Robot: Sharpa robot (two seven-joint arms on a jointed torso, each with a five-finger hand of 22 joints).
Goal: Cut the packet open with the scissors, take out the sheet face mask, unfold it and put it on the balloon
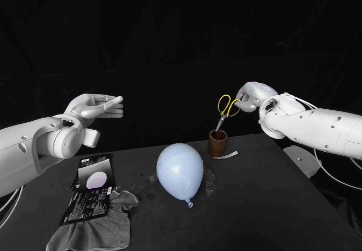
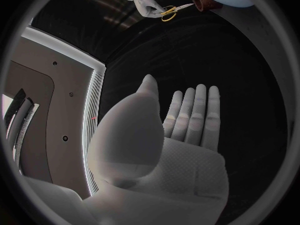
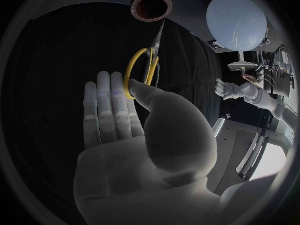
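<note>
Holding the yellow-handled scissors (image 1: 226,107) by their loops, the right hand (image 1: 252,94) hangs above the brown holder (image 1: 218,144), blades pointing down at its mouth. Left hand (image 1: 98,107): raised, fingers straight, nothing in it. Balloon (image 1: 180,170): pale blue, lying mid-table (image 1: 264,198). Packet (image 1: 94,173): flat at the table's left side, near a grey cloth (image 1: 98,225).
</note>
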